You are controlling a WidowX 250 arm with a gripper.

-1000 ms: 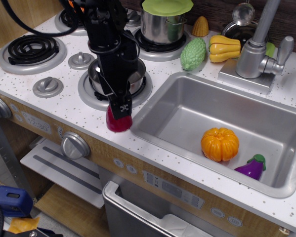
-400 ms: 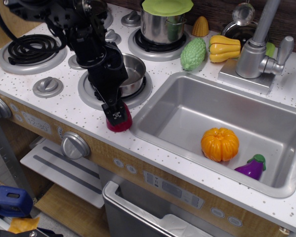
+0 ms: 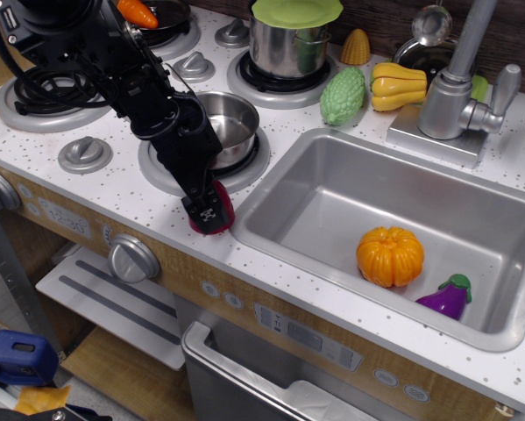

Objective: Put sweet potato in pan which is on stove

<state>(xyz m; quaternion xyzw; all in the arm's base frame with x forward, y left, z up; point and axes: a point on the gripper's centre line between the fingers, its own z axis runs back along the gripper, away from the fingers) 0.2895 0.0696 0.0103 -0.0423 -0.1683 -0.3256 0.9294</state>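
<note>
White speckled countertop fills my view, with the stove (image 3: 113, 189) on the left half and a steel sink (image 3: 332, 189) sunk into the right. My gripper (image 3: 208, 213) is down at the front edge of the counter, right over the sweet potato (image 3: 221, 208), whose dark red body shows on either side of the black fingers. I cannot tell from this angle whether the fingers are clamped on it or only resting against it, since the gripper body covers the contact. The sweet potato sits on the counter surface, just in front of the near right burner ring and just left of the sink's front corner. Directly behind it, the pan (image 3: 230, 129) stands on that burner, shiny and open, with the black arm (image 3: 131, 79) slanting across its left rim from the upper left. Grey knobs (image 3: 85, 153) sit between the burners, and the near left burner's black coil (image 3: 47, 85) is partly hidden by the arm and its cables. On the far right burner I see a steel pot with a green lid (image 3: 294, 35). An orange carrot (image 3: 138, 12) lies in a dark pan at the far left burner. Beside the pot lie a green bumpy vegetable (image 3: 344, 95) and a yellow squash (image 3: 399, 85), near the faucet (image 3: 459, 83). Inside the sink rest an orange pumpkin (image 3: 389, 256) and a purple eggplant (image 3: 448, 296), close together.
</note>
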